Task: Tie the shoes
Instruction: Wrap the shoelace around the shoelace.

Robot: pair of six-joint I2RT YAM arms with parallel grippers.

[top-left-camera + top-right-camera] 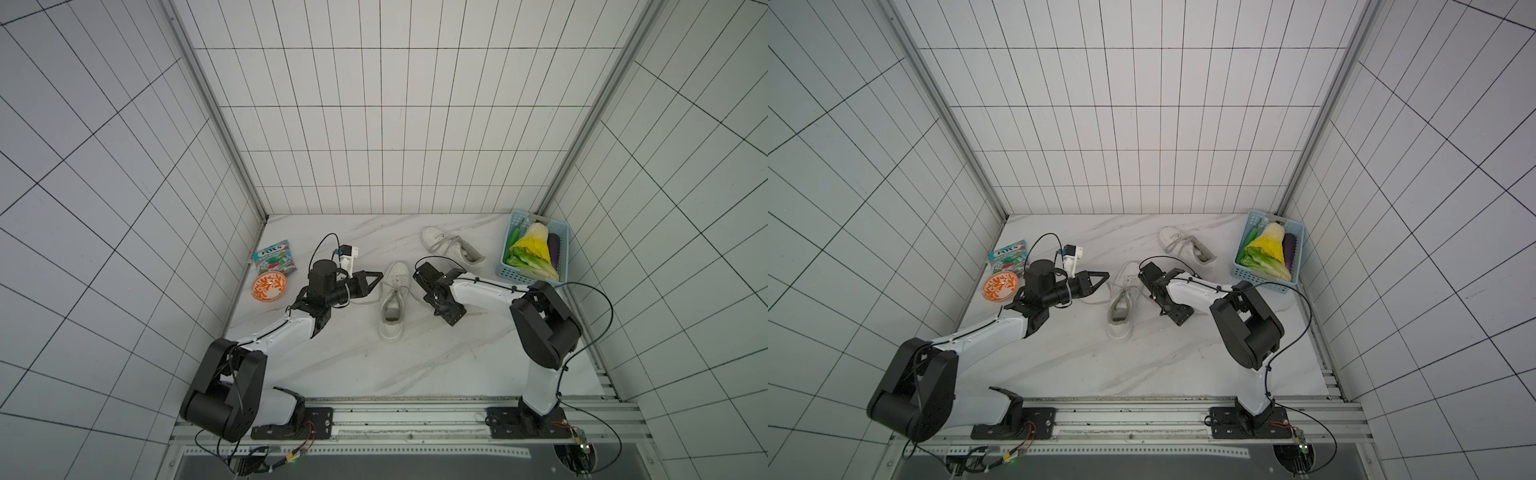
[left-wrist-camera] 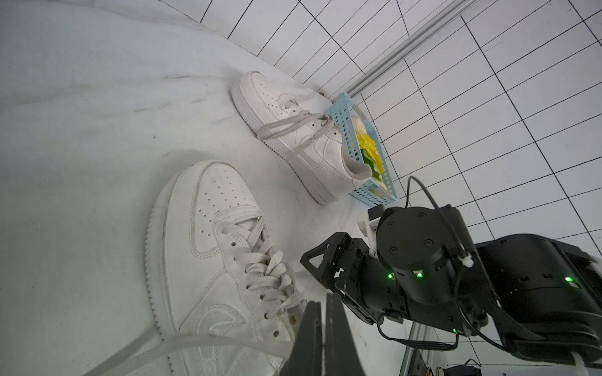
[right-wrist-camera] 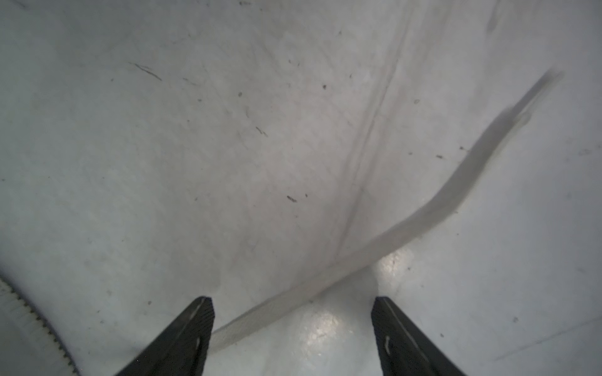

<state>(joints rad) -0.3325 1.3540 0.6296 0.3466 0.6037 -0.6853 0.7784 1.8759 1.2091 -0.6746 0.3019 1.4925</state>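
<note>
At centre frame in a top view, the near sneaker (image 1: 392,307) stands on the marble worktop (image 1: 332,365), toe pointing away. The left fingers (image 2: 311,322), pressed together, sit at its left flank. A lace (image 2: 195,341) runs up to them; I cannot tell whether it is gripped. The right fingers (image 3: 195,325) are spread, with another lace (image 3: 358,247) lying on the worktop between them. Further back, upper right, stands the far sneaker (image 1: 453,246), then a blue basket (image 1: 513,274) of vegetables.

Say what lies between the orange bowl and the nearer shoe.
The left gripper and its wrist, with a loose lace on the table, in both top views.
</note>
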